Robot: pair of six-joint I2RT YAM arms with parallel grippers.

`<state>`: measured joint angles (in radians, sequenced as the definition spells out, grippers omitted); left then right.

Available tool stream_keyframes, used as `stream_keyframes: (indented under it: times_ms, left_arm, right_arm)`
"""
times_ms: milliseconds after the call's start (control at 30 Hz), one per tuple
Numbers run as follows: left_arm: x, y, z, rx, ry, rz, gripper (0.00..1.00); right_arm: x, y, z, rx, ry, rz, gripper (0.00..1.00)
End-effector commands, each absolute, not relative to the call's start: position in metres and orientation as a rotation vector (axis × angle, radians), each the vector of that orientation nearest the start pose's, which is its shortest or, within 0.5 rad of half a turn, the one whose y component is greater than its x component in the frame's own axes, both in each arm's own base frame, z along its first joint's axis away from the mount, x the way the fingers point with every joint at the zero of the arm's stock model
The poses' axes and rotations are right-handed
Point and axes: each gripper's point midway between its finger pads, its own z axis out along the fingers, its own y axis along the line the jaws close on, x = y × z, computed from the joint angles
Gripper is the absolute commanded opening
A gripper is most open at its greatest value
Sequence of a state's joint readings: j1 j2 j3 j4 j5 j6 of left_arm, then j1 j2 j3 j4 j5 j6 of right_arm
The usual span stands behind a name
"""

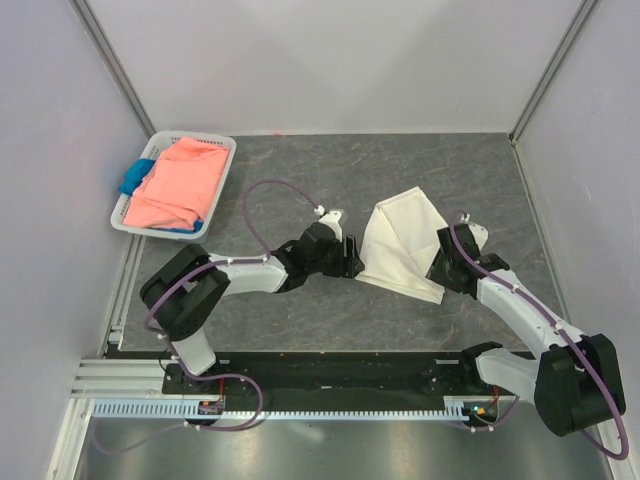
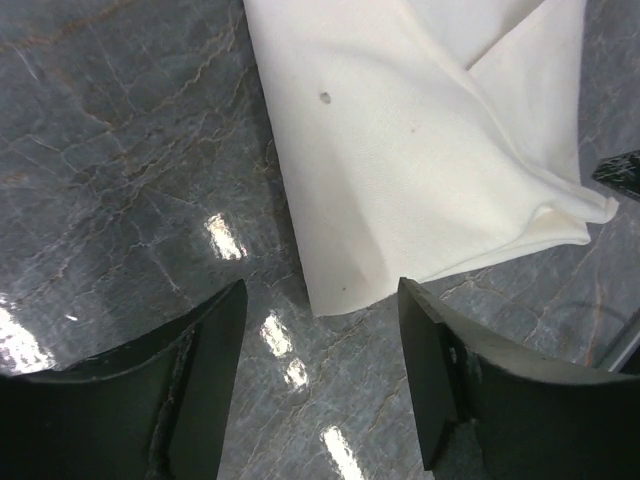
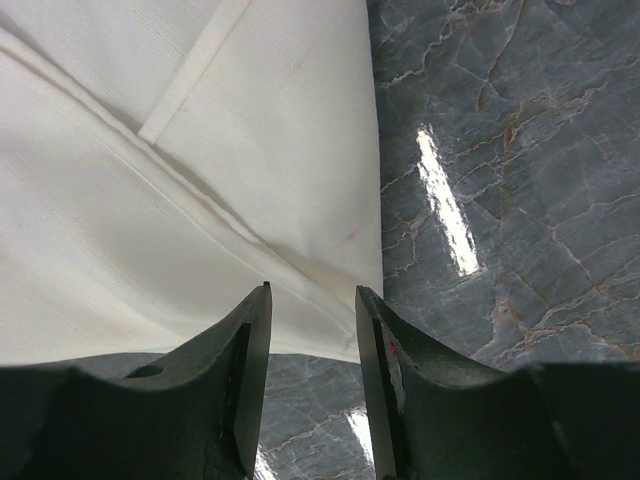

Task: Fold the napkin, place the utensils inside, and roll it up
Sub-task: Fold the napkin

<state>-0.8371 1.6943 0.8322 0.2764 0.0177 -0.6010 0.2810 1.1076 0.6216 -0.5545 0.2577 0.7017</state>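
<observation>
Nearest, one mounting rail (image 1: 330,372) spans the front of a grey marbled table (image 1: 300,165) enclosed by white walls (image 1: 320,60). Left gripper (image 2: 320,300): jaws wide, straddling one corner of the single folded napkin (image 1: 400,245) at table centre, apparently not touching it. Right gripper (image 3: 312,295): jaws narrower, nothing clamped, at the opposite edge. One basket (image 1: 195,137) holds one pink cloth (image 1: 180,185) and one blue cloth (image 1: 133,180).

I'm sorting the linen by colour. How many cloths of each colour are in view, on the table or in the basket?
Off-white: 1, the napkin on the table
Salmon-pink: 1, the pink cloth in the basket
Blue: 1, the blue cloth showing at the pink one's edges
Total: 3
</observation>
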Motion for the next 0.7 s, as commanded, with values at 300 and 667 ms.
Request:
stream_keyframes:
  times_ms: [300,667]
  left_arm:
    - [0.286,-0.376,0.044,0.234,2.309,-0.942,0.53]
    - [0.277,-0.376,0.038,0.206,2.326,-1.028,0.02]
  right_arm:
    - [0.251,0.056,0.068,0.615,2.427,0.113,0.49]
    - [0.253,0.056,0.072,0.54,2.446,0.092,0.54]
